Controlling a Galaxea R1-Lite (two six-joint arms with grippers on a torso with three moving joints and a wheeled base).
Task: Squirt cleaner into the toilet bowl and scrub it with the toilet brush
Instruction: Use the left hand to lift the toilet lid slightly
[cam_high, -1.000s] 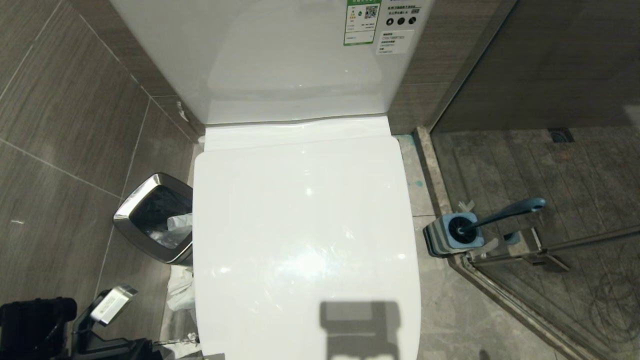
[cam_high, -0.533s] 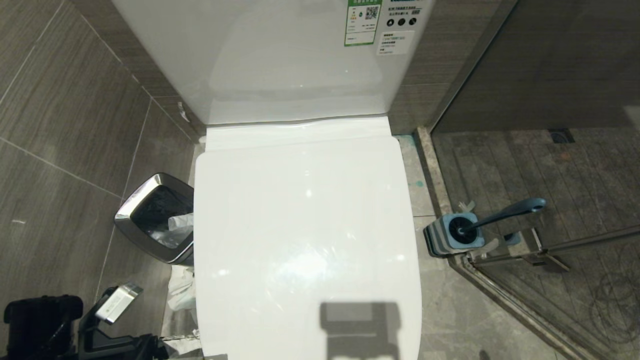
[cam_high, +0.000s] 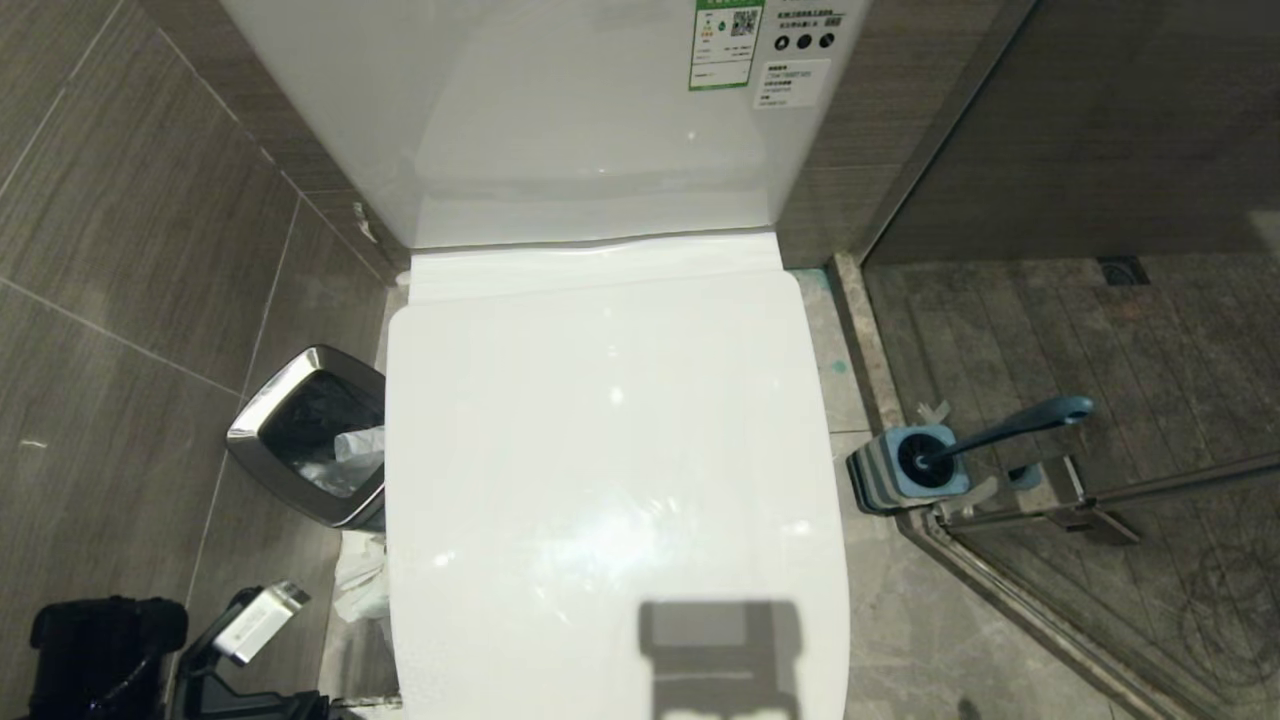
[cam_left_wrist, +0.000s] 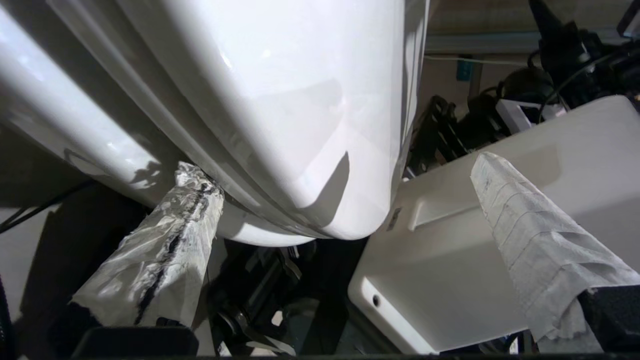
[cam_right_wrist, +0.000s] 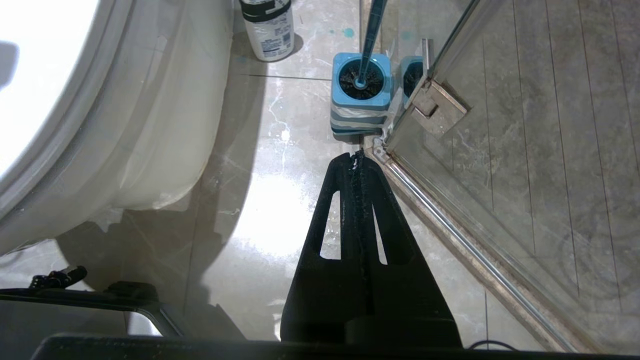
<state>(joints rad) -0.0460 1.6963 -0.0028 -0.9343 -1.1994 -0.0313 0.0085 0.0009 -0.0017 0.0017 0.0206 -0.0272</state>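
Cloth-wrapped jaws: left gripper (cam_left_wrist: 345, 220) spread wide, nothing between, low by the toilet's front flank with one finger (cam_left_wrist: 160, 250) tucked under the rim.
Right gripper (cam_right_wrist: 356, 165): clenched tight, empty, hanging over the floor tile.
Lid (cam_high: 610, 450): down flat, hiding the toilet bowl (cam_right_wrist: 100, 125) completely.
Toilet brush (cam_high: 1000, 428): parked in its square holder (cam_high: 900, 470) right of the toilet, handle leaning away.
Cleaner (cam_right_wrist: 267, 27): standing on the floor between toilet and holder.
Step in hand: likely lifting the lid. Hook under the front lip and swing up smoothly, no jerking.
Waste bin (cam_high: 310, 440): left of the toilet; keep clear.
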